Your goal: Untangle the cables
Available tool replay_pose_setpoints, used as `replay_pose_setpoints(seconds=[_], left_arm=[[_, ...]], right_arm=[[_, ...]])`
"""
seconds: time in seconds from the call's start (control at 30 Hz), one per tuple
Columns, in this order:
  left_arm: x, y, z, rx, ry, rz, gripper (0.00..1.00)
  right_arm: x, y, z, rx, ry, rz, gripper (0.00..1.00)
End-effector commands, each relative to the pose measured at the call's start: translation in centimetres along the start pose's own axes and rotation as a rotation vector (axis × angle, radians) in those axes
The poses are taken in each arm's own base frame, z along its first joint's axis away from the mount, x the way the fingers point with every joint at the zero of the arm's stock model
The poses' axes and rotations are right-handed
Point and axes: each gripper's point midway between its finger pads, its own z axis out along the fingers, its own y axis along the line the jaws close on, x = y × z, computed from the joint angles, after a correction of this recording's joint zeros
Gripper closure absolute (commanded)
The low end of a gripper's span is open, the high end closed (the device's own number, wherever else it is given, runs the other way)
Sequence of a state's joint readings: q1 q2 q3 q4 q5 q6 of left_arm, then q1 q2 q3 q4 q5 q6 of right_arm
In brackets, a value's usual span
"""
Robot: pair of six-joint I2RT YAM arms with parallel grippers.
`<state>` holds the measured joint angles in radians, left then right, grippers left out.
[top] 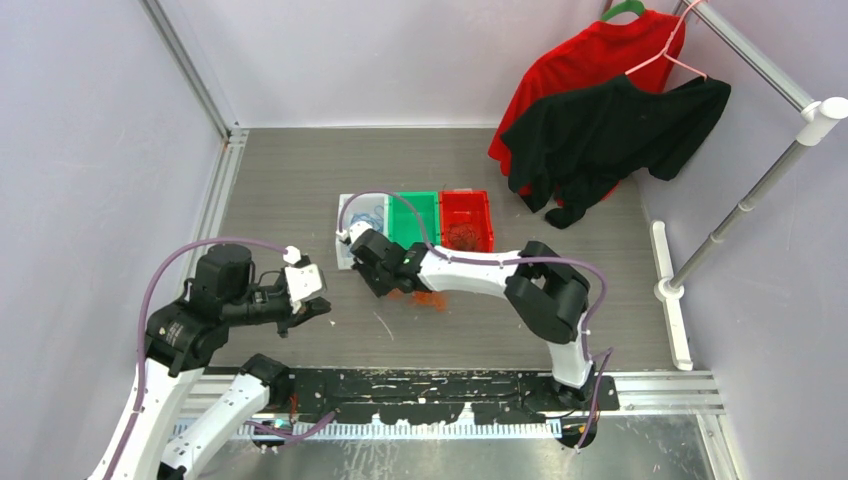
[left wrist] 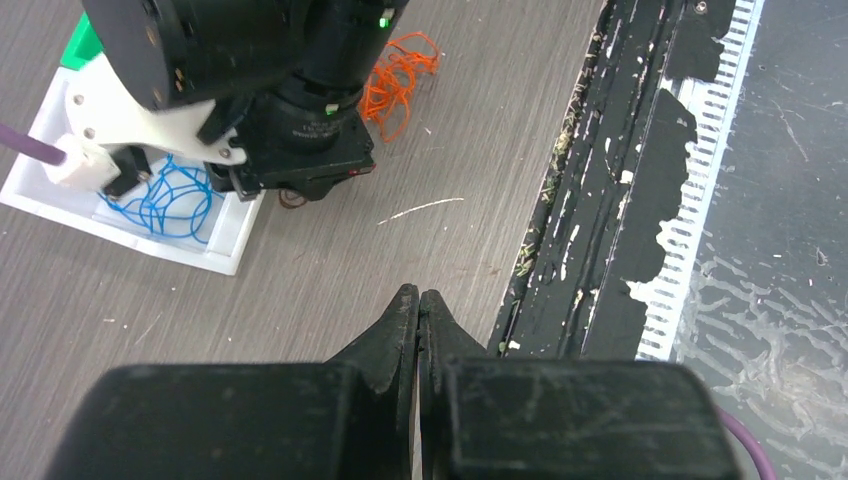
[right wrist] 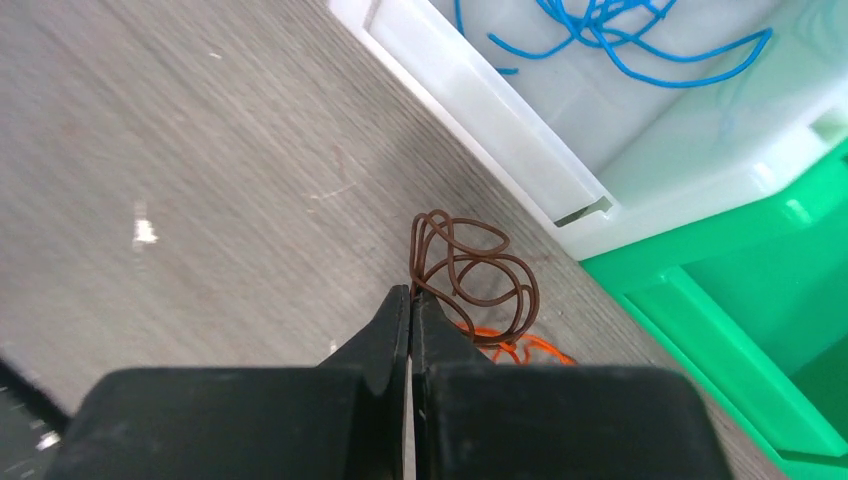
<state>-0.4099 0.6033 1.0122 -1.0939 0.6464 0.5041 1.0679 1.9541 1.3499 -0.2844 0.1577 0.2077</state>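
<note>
We are judging the job partly done: blue cables point(right wrist: 600, 35) are lying in the white bin point(right wrist: 500, 150), while our right gripper point(right wrist: 410, 300), fully closed, is seemingly pinching the brown cable point(right wrist: 475, 270) beside the orange tangle point(top: 430, 299) at the bin's 5 o'clock, and our left gripper point(left wrist: 420, 300) is hanging closed, empty.

**Two-arm manipulator, external features.** The left arm point(top: 215, 290) and right arm point(top: 480, 272) share one build: white link shells joined by rounded black joint housings. A thin purple hose point(top: 220, 240) runs along each arm. On the right arm it ends in a white connector block point(left wrist: 76, 165). The right wrist has a white plate point(left wrist: 120, 105) with small dark screw holes and a green indicator light point(left wrist: 382, 20). The left gripper point(left wrist: 418, 297) and right gripper point(right wrist: 410, 295) are alike: matte black, wedge-shaped fingers point(left wrist: 395, 335) on blocky, lightly scuffed black bodies.
</note>
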Motion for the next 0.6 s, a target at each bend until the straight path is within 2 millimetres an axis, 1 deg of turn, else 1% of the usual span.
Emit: replay_pose_setpoints(seconds=[0.0, 0.03, 0.07, 0.13, 0.17, 0.23, 0.27, 0.3, 0.37, 0.43, 0.5, 0.57], left_arm=[[-1.5, -0.1, -0.6, -0.001, -0.045, 0.019, 1.00], [-1.5, -0.2, -0.6, 0.003, -0.047, 0.018, 1.00], [-1.5, -0.2, -0.6, 0.004, -0.047, 0.017, 1.00], [-1.4, -0.2, -0.5, 0.003, -0.047, 0.017, 1.00], [-1.2, -0.2, -0.4, -0.001, -0.046, 0.016, 0.99], [-1.1, 0.5, -0.1, -0.034, -0.061, 0.016, 0.95], [-1.1, 0.7, 0.0, -0.054, -0.070, 0.013, 0.93], [-1.1, 1.0, 0.1, -0.071, -0.083, 0.015, 0.88], [-1.2, 1.4, 0.3, -0.097, -0.110, 0.014, 0.76], [-1.4, 1.6, 0.7, -0.101, -0.135, 0.013, 0.67], [-1.5, 1.7, 1.1, -0.098, -0.158, -0.002, 0.64], [-2.4, 2.0, 1.5, -0.096, -0.198, -0.016, 0.63]], right_arm=[[-7.8, 2.9, -6.7, -0.164, -0.245, 0.083, 0.99], [-8.3, 3.3, -7.8, -0.194, -0.272, 0.099, 0.99], [-9.3, 3.6, -9.2, -0.228, -0.309, 0.116, 0.99], [-10.4, 4.4, -11.8, -0.303, -0.366, 0.151, 0.99], [-10.8, 4.8, -13.1, -0.342, -0.390, 0.163, 0.99], [-11.3, 5.5, -15.4, -0.406, -0.431, 0.186, 0.99], [-11.2, 5.8, -16.2, -0.434, -0.442, 0.196, 0.99], [-11.3, 5.9, -17.2, -0.459, -0.455, 0.205, 0.99], [-11.6, 6.1, -18.7, -0.495, -0.483, 0.228, 0.99], [-11.9, 6.4, -20.4, -0.543, -0.516, 0.261, 0.99], [-12.3, 6.8, -21.6, -0.589, -0.543, 0.289, 0.99], [-12.8, 7.2, -22.6, -0.630, -0.568, 0.319, 0.99]])
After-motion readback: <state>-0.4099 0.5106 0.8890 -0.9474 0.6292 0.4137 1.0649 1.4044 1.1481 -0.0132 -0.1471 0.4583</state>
